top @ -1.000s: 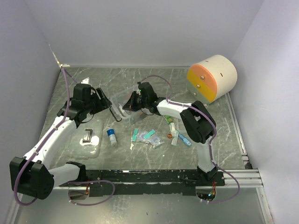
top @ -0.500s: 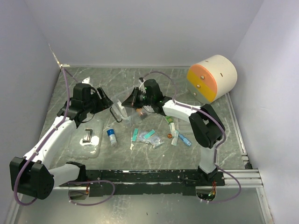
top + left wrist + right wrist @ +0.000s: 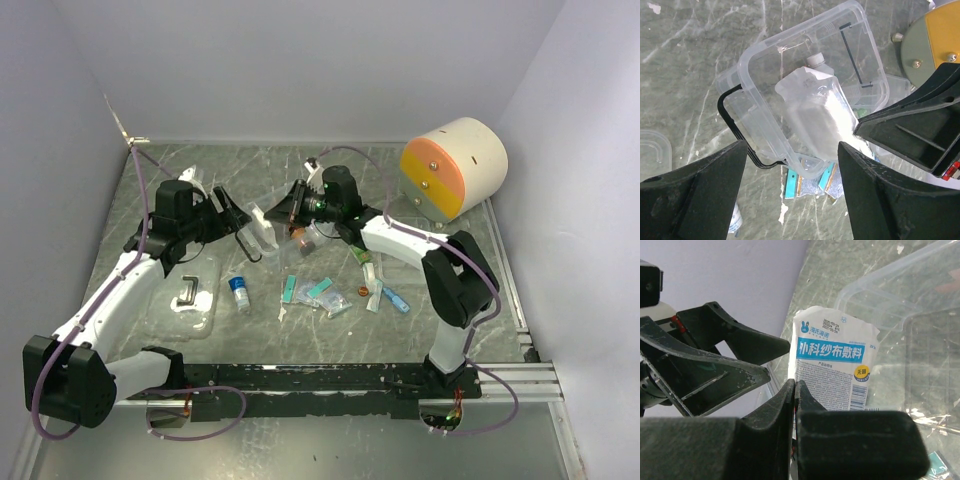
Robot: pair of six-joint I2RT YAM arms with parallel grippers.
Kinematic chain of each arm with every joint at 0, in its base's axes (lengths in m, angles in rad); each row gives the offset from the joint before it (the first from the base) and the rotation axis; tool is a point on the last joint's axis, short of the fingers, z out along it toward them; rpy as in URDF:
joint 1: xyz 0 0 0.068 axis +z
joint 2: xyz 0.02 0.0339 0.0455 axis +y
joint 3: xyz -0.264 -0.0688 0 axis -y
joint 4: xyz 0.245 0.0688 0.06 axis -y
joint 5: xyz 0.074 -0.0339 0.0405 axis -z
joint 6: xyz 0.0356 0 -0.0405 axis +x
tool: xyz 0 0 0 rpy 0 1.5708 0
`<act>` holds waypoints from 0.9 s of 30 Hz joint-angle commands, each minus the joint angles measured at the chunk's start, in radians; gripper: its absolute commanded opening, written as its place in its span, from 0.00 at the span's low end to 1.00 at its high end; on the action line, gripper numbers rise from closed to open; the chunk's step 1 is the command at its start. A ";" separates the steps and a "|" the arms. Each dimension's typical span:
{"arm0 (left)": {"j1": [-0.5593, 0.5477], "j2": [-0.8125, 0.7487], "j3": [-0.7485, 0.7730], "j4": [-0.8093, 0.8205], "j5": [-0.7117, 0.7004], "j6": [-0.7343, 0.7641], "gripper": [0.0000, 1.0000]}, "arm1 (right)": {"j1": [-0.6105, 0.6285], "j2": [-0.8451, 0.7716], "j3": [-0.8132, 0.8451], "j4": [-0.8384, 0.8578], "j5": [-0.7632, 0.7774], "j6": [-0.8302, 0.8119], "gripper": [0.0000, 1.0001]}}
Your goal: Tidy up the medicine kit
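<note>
Take the likely light, slick, thin-walled medicine kit [image 3: 760, 75], tilted at eleven o'clock of the counter [image 3: 330, 345] middle, by its stiffer rim, with left jaws spread apart beside it, right jaws pinched on its pouch [image 3: 815, 110].

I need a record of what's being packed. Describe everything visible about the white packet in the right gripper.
The white packet is a flat, soft-looking pouch with a blue band of white characters, a small yellow badge and a barcode. It hangs down, its upper edge pinched in the shut right gripper. It overlaps the tilted clear box; whether it is inside cannot be told.
</note>
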 commanded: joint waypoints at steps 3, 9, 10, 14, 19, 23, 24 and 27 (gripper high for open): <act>0.015 -0.010 0.005 0.043 0.009 -0.033 0.82 | -0.008 0.020 0.019 0.030 -0.026 -0.023 0.02; 0.019 -0.023 0.003 0.024 -0.039 -0.037 0.80 | 0.008 0.108 0.119 -0.127 0.102 -0.170 0.02; 0.019 -0.024 0.006 0.016 -0.041 -0.032 0.79 | 0.012 0.120 0.136 -0.161 0.118 -0.196 0.03; 0.020 -0.025 0.019 -0.009 -0.056 -0.009 0.79 | 0.034 0.136 0.195 -0.266 0.137 -0.274 0.09; 0.023 -0.020 0.018 -0.004 -0.056 -0.007 0.79 | 0.064 0.147 0.267 -0.429 0.187 -0.347 0.13; 0.028 -0.013 0.020 -0.008 -0.055 -0.004 0.78 | 0.066 0.151 0.302 -0.498 0.215 -0.366 0.17; 0.028 -0.013 0.020 -0.009 -0.056 -0.004 0.78 | 0.068 0.151 0.310 -0.505 0.229 -0.376 0.19; 0.030 -0.017 0.019 -0.011 -0.059 -0.004 0.78 | 0.071 0.169 0.360 -0.560 0.299 -0.455 0.23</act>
